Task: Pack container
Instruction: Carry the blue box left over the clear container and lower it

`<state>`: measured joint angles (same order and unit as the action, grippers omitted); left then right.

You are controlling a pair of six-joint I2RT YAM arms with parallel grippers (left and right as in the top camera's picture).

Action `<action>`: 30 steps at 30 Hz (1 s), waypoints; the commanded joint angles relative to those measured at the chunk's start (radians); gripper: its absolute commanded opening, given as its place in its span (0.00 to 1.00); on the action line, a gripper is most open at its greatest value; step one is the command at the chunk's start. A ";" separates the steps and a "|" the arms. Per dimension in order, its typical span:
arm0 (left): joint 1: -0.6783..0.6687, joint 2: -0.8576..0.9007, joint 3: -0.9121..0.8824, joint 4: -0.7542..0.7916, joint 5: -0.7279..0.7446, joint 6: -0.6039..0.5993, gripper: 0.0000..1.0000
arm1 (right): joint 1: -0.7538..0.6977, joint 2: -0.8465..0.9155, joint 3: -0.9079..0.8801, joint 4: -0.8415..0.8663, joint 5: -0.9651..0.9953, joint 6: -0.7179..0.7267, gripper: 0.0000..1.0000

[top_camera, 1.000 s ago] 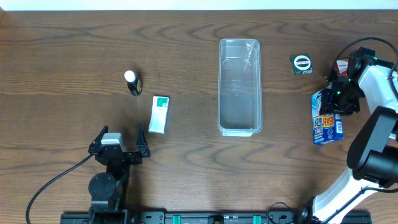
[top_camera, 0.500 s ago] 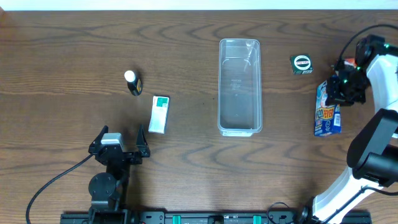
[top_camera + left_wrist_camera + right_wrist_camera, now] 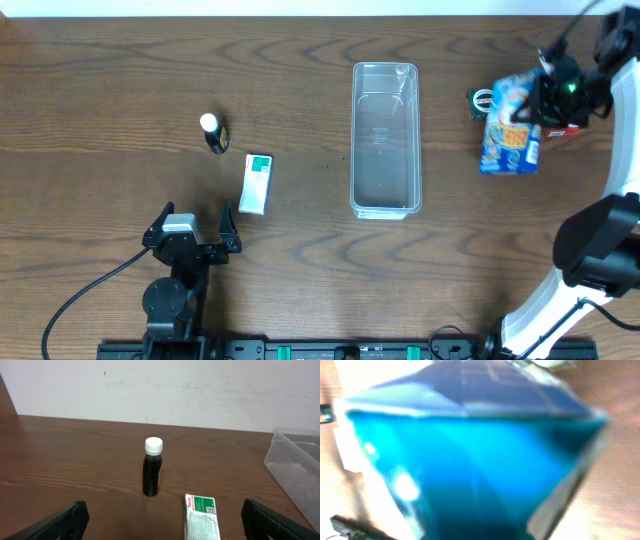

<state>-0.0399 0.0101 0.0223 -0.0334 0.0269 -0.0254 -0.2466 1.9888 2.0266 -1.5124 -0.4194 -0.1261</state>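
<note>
**Blue packet heads for the empty container**

The right claw point(image 3: 540, 102), jaws pinched on one end of a blue packet point(image 3: 506, 128), holds it up off the table point(image 3: 300, 70), just right of the container point(image 3: 354, 140). The claw's own camera shows mostly blurred blue. A small green item point(image 3: 479, 100) lies partly hidden at the packet's left edge.

The container lies mid-table with its long side running away from the robot. It is clear, open-topped and has nothing in it. Further left, a dark bottle point(image 3: 212, 132) with a white cap stands upright. A green-and-white box point(image 3: 257, 184) lies flat near it, on the side closer to the robot. At the near left, the left claw point(image 3: 195, 225) rests with its jaws spread wide, holding nothing and facing both.

The container looks light, stiff and thin-walled, with smooth sides. It would probably skid on the wood if the packet caught a wall on the way in. If it needs steadying, the rim of a long wall near the middle seems the best place to pinch, as the slick, rounded corners offer little purchase. The packet appears soft and likely to sag, and the opening is narrow — so it probably needs turning lengthwise to go in
</note>
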 commanded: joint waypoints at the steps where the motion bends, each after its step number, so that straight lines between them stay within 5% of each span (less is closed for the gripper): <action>1: 0.005 -0.006 -0.018 -0.037 -0.011 0.006 0.98 | 0.104 -0.004 0.101 -0.022 -0.093 0.045 0.16; 15: 0.005 -0.006 -0.018 -0.037 -0.011 0.006 0.98 | 0.517 0.013 0.150 0.203 0.345 0.410 0.15; 30: 0.005 -0.006 -0.018 -0.037 -0.012 0.006 0.98 | 0.613 0.200 0.150 0.273 0.447 0.541 0.16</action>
<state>-0.0399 0.0101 0.0223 -0.0338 0.0269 -0.0254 0.3676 2.1483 2.1639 -1.2438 0.0113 0.3801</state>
